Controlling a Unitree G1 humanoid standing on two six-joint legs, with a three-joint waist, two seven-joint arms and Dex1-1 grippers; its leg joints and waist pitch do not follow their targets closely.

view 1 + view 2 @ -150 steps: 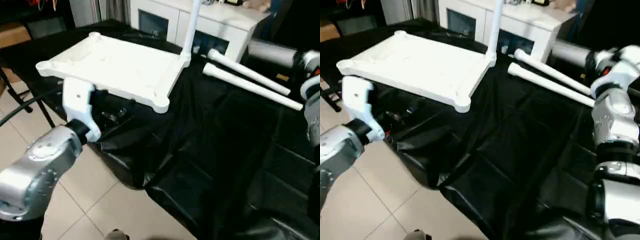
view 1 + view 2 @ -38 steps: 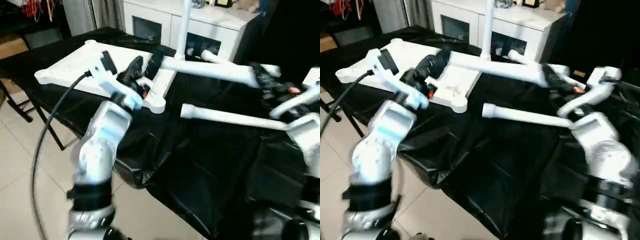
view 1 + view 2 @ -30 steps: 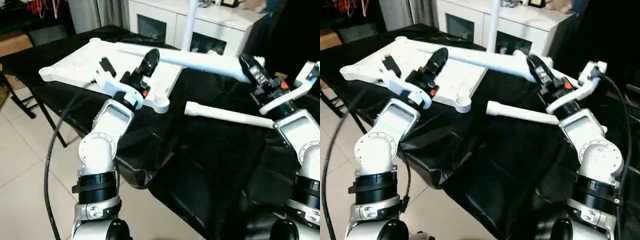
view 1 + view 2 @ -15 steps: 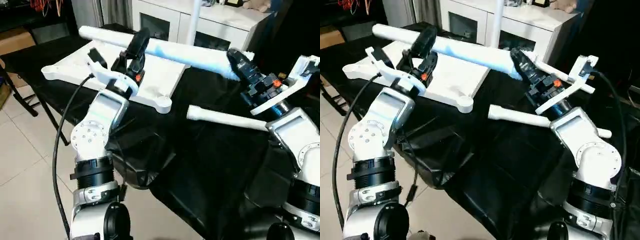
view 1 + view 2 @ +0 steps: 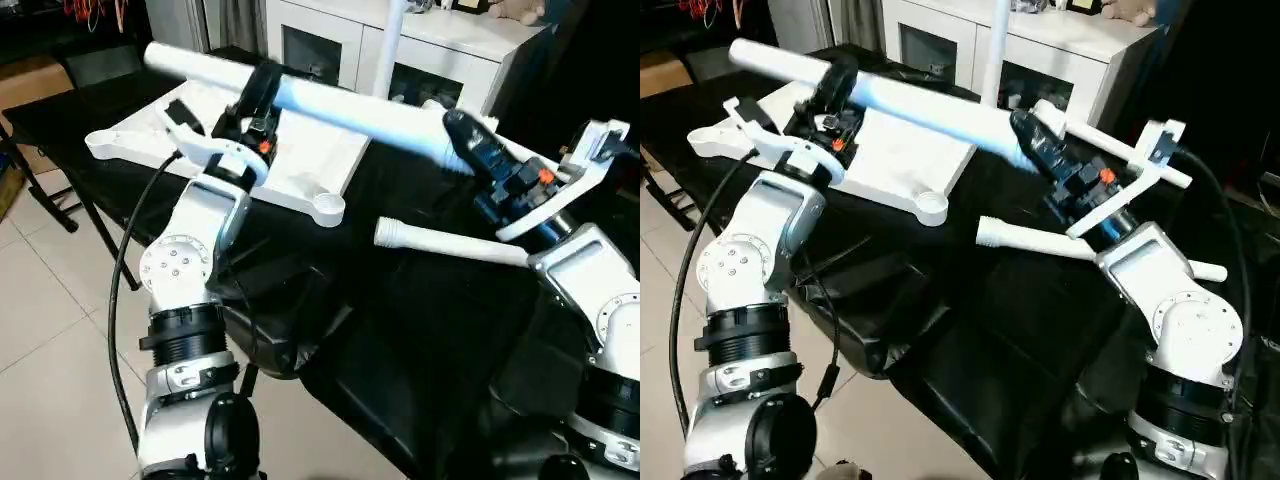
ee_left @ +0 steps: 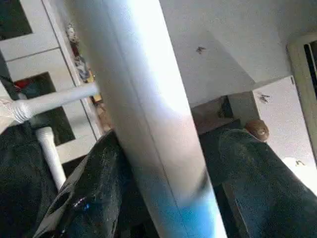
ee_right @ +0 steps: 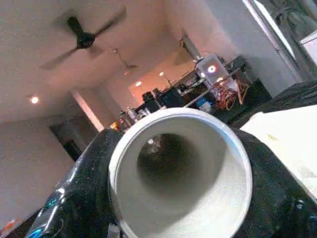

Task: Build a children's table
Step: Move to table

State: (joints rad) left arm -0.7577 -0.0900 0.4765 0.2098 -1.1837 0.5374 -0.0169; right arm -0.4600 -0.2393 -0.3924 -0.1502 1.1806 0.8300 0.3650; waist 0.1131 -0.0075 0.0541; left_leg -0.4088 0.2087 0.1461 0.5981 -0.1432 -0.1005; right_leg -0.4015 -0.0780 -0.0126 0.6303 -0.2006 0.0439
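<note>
A white leg (image 5: pixel 350 105) is held aloft across the upper middle of the frame, above the tabletop (image 5: pixel 300 165) lying at upper left on the black-draped surface (image 5: pixel 420 330); the left gripper (image 5: pixel 258 100) is clamped round the leg near its left end; the right gripper (image 5: pixel 470 140) is clamped on its right end, the open tube mouth being seen between its fingers (image 7: pixel 84 183); a second leg (image 5: pixel 450 243) lies at centre right; a third stands upright in the far corner socket.

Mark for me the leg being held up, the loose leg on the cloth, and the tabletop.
held leg (image 5: pixel 350 108), left eye view, mid-tube between the grippers
loose leg (image 5: pixel 450 243), left eye view, middle of the tube
tabletop (image 5: pixel 902 155), right eye view, flat panel
</note>
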